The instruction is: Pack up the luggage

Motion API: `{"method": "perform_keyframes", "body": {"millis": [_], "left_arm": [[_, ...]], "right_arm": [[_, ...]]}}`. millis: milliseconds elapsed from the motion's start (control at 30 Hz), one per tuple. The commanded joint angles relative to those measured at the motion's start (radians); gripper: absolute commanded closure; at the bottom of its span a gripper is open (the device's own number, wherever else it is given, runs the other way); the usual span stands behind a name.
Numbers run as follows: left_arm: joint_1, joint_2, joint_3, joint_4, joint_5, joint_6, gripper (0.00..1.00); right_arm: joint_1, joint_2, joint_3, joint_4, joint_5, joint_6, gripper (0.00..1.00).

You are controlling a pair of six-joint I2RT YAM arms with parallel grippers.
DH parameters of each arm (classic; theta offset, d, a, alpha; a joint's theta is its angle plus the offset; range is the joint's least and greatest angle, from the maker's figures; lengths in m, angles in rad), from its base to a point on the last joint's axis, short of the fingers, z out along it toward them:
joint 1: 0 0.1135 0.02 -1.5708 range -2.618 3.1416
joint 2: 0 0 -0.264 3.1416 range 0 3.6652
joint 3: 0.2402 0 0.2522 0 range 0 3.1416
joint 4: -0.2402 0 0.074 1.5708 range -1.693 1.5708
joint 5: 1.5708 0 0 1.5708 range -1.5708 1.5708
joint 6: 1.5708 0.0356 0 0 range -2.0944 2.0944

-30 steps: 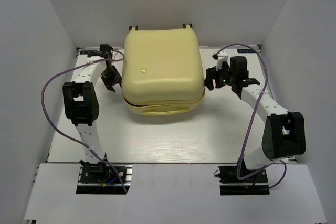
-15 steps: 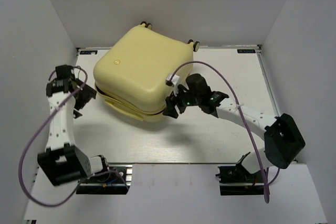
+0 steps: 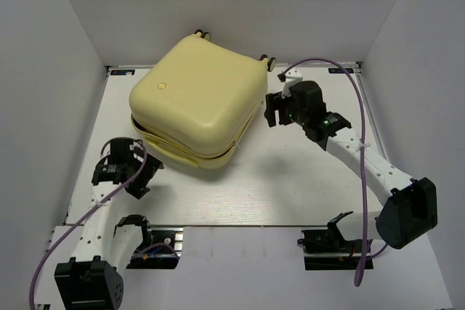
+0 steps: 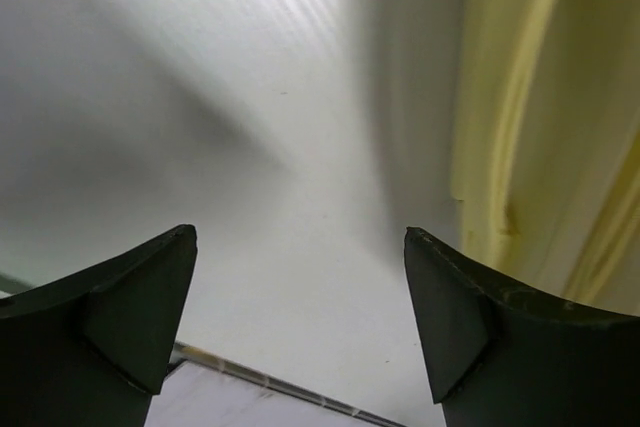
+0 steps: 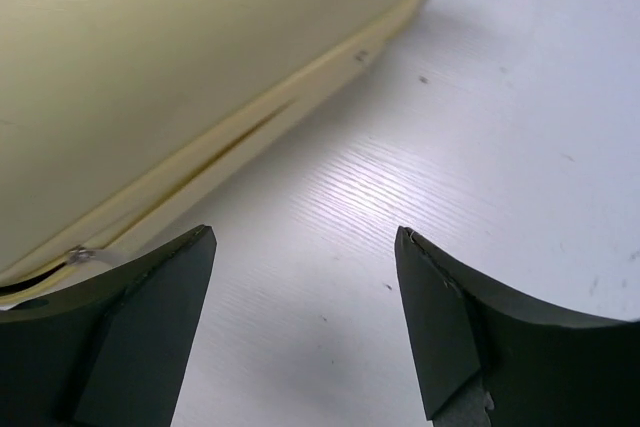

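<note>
**Suitcase lid down, both hands free, seam not fully closed**

The luggage (image 3: 196, 110) lies flat on the table (image 3: 290, 179), toward the back and left of centre. It is turned at an angle, so one corner points at the near edge. Its small wheels (image 3: 203, 34) face the back wall. The pale yellow lid is down on the lower shell, so nothing of the inside shows and I cannot tell what has been packed.

The right hand (image 3: 270, 110) hangs just beside the right side of the suitcase, with its fingers apart and nothing between them. Its own camera looks along the side of the suitcase. There a dark slit (image 5: 250, 132) runs between the two shells, and a small metal zipper pull (image 5: 80, 254) sits at the near end of it.

The left hand (image 3: 145, 179) is low over the table, near the front left corner of the suitcase but clear of it. Its fingers are also spread wide and it holds nothing. Its camera shows the yellow rim of the suitcase off to one side.

The filling and folding-over look done, since the shells are together. What seems left is closing the seam. The slit suggests the zipper has not run all the way round on that side. How far it is closed elsewhere the pictures do not show.
</note>
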Motion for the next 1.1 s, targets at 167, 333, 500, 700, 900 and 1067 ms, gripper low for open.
{"method": "perform_keyframes", "body": {"millis": [167,333,500,700,900,1067], "left_arm": [[-0.168,0.080,0.048,0.248,-0.109,-0.140,0.14],[-0.239,0.229,0.103,0.278,-0.167,-0.187,0.22],[-0.237,0.273,0.051,0.293,-0.219,-0.244,0.31],[-0.254,0.318,0.011,0.355,-0.282,-0.293,0.38],[-0.294,0.395,0.027,0.301,-0.361,-0.364,0.70],[-0.296,0.393,0.036,0.199,-0.419,-0.429,1.00]], "right_arm": [[-0.069,0.000,0.027,-0.046,0.046,0.061,0.22],[-0.109,-0.015,-0.045,0.012,0.007,0.032,0.22],[-0.149,-0.029,-0.103,0.084,-0.104,-0.068,0.26],[-0.172,0.034,-0.113,0.200,-0.127,-0.114,0.30],[-0.221,0.228,0.107,0.183,0.206,0.045,0.34],[-0.255,0.361,0.236,0.207,0.189,0.039,0.34]]}}
